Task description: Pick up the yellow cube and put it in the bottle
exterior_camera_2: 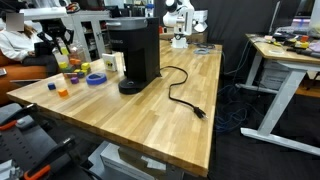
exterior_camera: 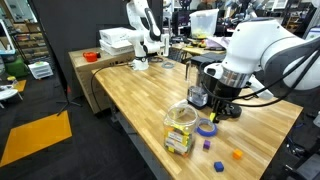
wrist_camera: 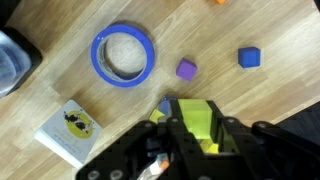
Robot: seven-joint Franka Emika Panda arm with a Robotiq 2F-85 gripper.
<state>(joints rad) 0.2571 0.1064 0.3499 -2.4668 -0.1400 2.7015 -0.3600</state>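
Note:
My gripper (wrist_camera: 195, 125) is shut on the yellow cube (wrist_camera: 193, 118), a yellow-green block that fills the gap between the two fingers in the wrist view. In an exterior view the gripper (exterior_camera: 215, 108) hangs well above the table, just beyond the blue tape ring (exterior_camera: 206, 127). The bottle (exterior_camera: 181, 128), a squat clear jar with yellow-green showing inside, stands upright beside the tape ring, apart from the gripper. It also shows in an exterior view (exterior_camera_2: 72, 72). The bottle is partly in the wrist view.
On the wood below lie the blue tape ring (wrist_camera: 124, 55), a purple cube (wrist_camera: 186, 69), a blue cube (wrist_camera: 249, 57) and a small white card (wrist_camera: 68, 130). An orange cube (exterior_camera: 238, 155) lies near the table's edge. A black coffee maker (exterior_camera_2: 135, 55) with its cord stands nearby.

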